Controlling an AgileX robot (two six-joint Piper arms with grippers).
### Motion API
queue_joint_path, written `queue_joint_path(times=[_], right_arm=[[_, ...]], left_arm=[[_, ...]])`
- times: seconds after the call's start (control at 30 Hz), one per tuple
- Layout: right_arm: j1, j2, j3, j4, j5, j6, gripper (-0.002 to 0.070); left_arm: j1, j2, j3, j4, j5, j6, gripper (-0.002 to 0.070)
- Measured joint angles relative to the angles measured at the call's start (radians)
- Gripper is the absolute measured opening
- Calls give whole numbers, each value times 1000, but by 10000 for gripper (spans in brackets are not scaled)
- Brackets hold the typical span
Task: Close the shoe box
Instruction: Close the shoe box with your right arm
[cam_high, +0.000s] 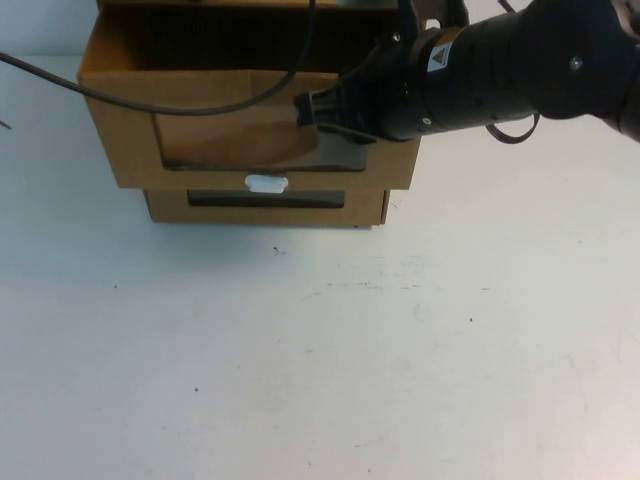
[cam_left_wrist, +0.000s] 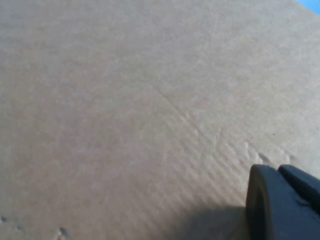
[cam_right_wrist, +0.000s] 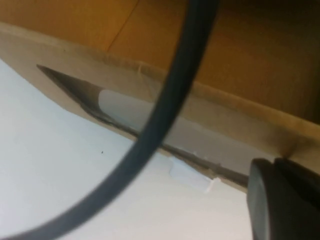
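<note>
Even, bright overhead light on the white table (cam_high: 320, 350); soft shadows under the boxes; right wrist view partly blurred.

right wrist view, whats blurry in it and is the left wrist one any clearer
Right wrist view: the black cable across the lens is soft, and so is the right gripper at the shoe box front. Left wrist view: only close cardboard, grain fairly sharp, with the left gripper dark and shadowed in a corner.

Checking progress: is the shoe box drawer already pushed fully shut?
No: the shoe box drawer juts forward over the lower box, with the right gripper at its front.
</note>
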Motion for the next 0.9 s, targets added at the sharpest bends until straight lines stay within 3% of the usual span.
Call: queue_joint_path(times=[0.63, 0.9], right_arm=[[-53, 7, 0, 11, -191, -4, -13], [-66, -11, -1, 166, -86, -144, -13]], left_arm=[[10, 0, 0, -5, 6, 0, -2], [10, 0, 0, -5, 6, 0, -2]])
